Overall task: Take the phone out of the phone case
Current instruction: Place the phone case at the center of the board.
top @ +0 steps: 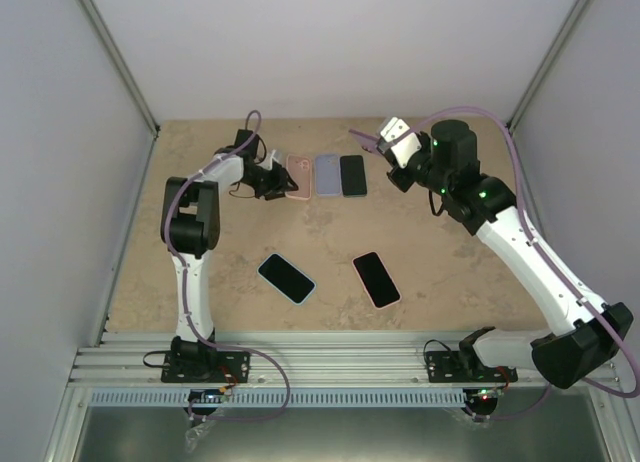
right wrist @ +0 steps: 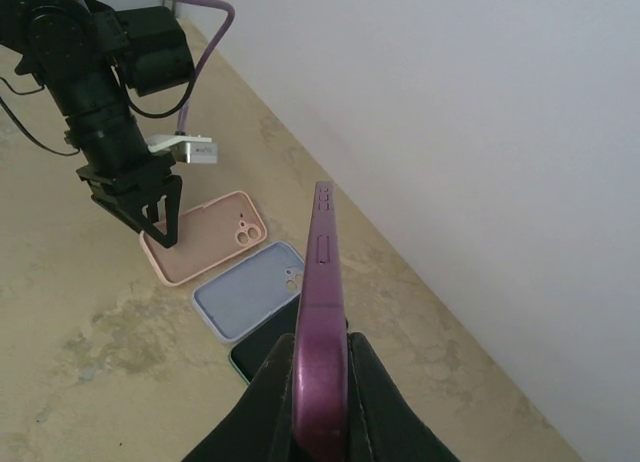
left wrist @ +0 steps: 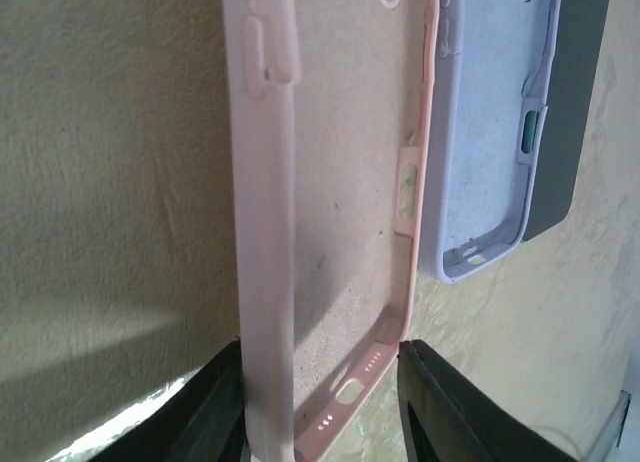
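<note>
An empty pink phone case (top: 297, 177) lies open side up at the back of the table, beside an empty lavender case (top: 327, 175) and a bare dark phone (top: 352, 175). My left gripper (left wrist: 320, 357) is open over the pink case (left wrist: 350, 182), one finger on each side of its left long edge, near the bottom end. My right gripper (right wrist: 320, 347) is shut on a purple phone case (right wrist: 322, 282), held edge-on in the air above the back right (top: 364, 139). Whether a phone sits inside it I cannot tell.
A phone in a light blue case (top: 286, 278) and a phone in a pink case (top: 376, 279) lie screen up nearer the arm bases. White walls (top: 330, 52) enclose the table at the back and sides.
</note>
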